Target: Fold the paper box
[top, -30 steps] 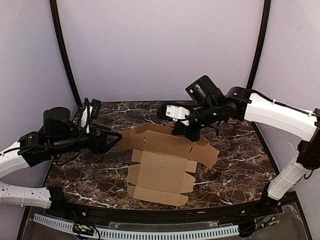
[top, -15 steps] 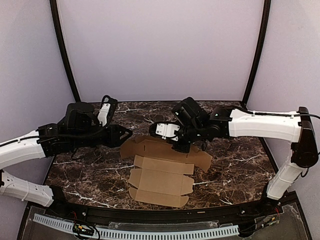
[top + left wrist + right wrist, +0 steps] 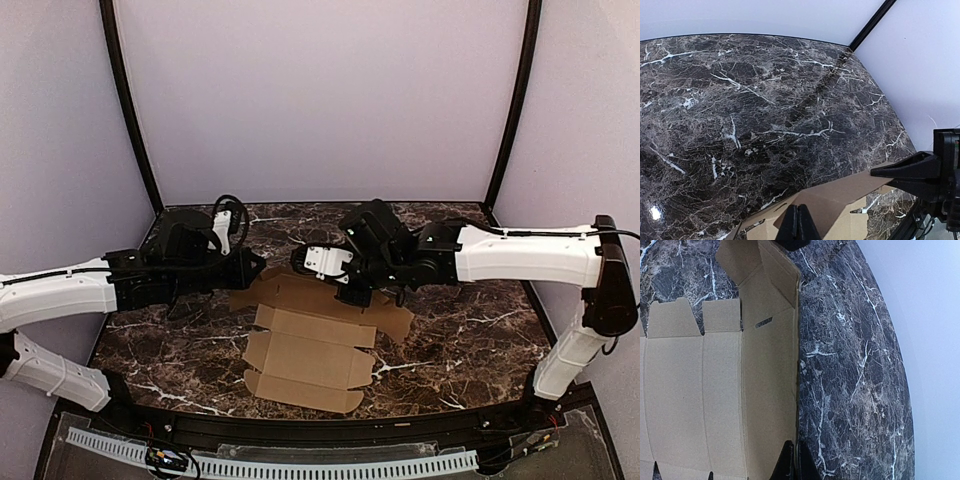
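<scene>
Plain unmarked tan-brown on the paper box [image 3: 308,345], pinched between matte black left end effector [image 3: 258,268] and black right end effector [image 3: 350,295]. Dark brown surface [image 3: 470,320] around both, veined white like marble. White arm shells [image 3: 520,250] behind, pale lilac walls [image 3: 320,100] beyond.

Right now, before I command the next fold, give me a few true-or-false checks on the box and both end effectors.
1. The left end effector and the right end effector are both shut on the paper box. True.
2. The paper box is already a closed carton. False: it is an open sheet with only its far panel lifted.
3. Its near panels lie flat on the table. True.
4. The right end effector grips the box's near edge. False: it holds the far edge.
</scene>
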`<action>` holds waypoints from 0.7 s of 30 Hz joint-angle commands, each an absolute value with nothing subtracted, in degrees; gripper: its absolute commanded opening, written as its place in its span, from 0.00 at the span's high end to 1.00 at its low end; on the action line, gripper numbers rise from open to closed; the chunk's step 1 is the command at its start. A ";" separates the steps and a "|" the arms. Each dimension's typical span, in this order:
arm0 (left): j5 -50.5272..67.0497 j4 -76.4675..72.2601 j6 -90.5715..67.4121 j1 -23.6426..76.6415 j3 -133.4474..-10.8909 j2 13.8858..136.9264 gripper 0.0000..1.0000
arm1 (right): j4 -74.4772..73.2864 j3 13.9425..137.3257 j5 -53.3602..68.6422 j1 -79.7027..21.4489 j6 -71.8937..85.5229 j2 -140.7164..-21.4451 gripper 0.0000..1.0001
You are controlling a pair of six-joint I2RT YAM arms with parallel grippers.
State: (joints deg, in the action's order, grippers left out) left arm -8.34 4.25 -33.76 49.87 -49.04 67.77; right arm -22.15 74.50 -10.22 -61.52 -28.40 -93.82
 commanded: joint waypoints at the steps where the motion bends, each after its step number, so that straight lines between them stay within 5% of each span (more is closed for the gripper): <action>1: -9.17 1.91 -35.26 49.31 -46.96 68.47 0.99 | -19.33 73.52 -10.78 -62.28 -27.02 -93.96 1.00; 21: 2.53 -12.40 -38.97 49.31 -41.46 77.11 0.99 | -15.05 74.40 -11.75 -63.15 -20.94 -99.00 1.00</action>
